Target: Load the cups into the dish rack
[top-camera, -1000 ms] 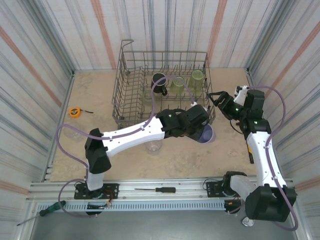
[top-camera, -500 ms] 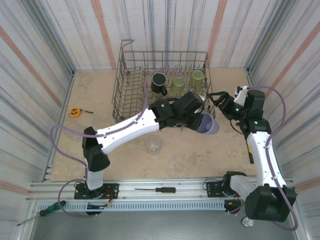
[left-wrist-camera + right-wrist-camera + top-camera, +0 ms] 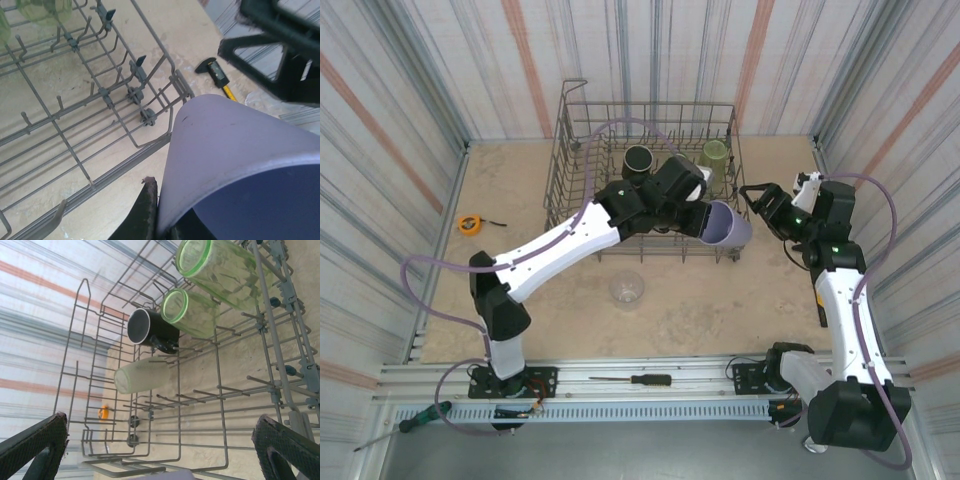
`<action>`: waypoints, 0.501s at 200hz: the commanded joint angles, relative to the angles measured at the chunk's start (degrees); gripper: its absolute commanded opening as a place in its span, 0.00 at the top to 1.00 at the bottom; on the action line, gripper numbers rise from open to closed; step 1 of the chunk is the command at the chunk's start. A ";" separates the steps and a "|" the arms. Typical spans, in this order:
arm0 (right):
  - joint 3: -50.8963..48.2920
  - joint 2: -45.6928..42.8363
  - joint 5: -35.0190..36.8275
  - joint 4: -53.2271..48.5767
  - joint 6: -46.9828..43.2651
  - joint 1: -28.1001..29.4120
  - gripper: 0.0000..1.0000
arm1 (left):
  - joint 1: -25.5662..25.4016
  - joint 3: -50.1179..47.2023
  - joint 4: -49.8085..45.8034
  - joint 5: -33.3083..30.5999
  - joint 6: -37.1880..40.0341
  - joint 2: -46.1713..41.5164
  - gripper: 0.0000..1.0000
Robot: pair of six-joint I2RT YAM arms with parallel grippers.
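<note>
Top external view: the left gripper [image 3: 704,212] has its fingers closed on the rim of the lavender cup [image 3: 727,222], a smooth matte plastic cone held tipped on its side over the near right corner of the dish rack [image 3: 560,190]. The rack is a tall-sided rectangular basket of thin grey wire with rows of upright tines, standing on the sandy beige table [image 3: 520,290].

In the left wrist view one dark finger presses the cup's outer wall, with the rack's corner wires just beyond it.

The right gripper [image 3: 752,195] hovers beside the rack's right wall, its black textured fingers [image 3: 37,445] spread wide and holding nothing.

Seen from the right wrist, the rack holds a glossy black mug [image 3: 150,330] with a handle, two translucent olive-green tumblers [image 3: 192,310] standing among the tines, and a frosted clear cup [image 3: 140,375] standing on end.

Another clear cup [image 3: 627,289] stands upright on the table, near the rack's front side.
</note>
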 commanded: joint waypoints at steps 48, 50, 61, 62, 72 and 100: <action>0.70 -0.45 -1.99 1.23 3.14 -0.32 0.01 | 6.22 -3.95 6.55 6.22 -1.84 -5.03 1.00; 0.77 -0.46 -1.97 1.25 3.12 -0.31 0.01 | 6.35 -4.00 6.45 6.19 -1.58 -5.04 1.00; 0.86 -0.51 -2.06 1.32 3.37 -0.32 0.01 | 7.04 -3.83 5.71 6.18 -0.79 -5.22 1.00; 0.86 -0.56 -2.05 1.33 3.37 -0.36 0.01 | 7.06 -3.83 5.67 6.20 -0.73 -5.21 1.00; 0.80 -0.67 -1.92 1.32 3.81 -0.32 0.01 | 7.89 -3.90 5.37 6.45 -0.20 -5.44 1.00; -0.26 -0.66 -2.09 2.79 5.57 -0.33 0.01 | 10.34 -4.28 5.10 7.84 1.30 -6.25 1.00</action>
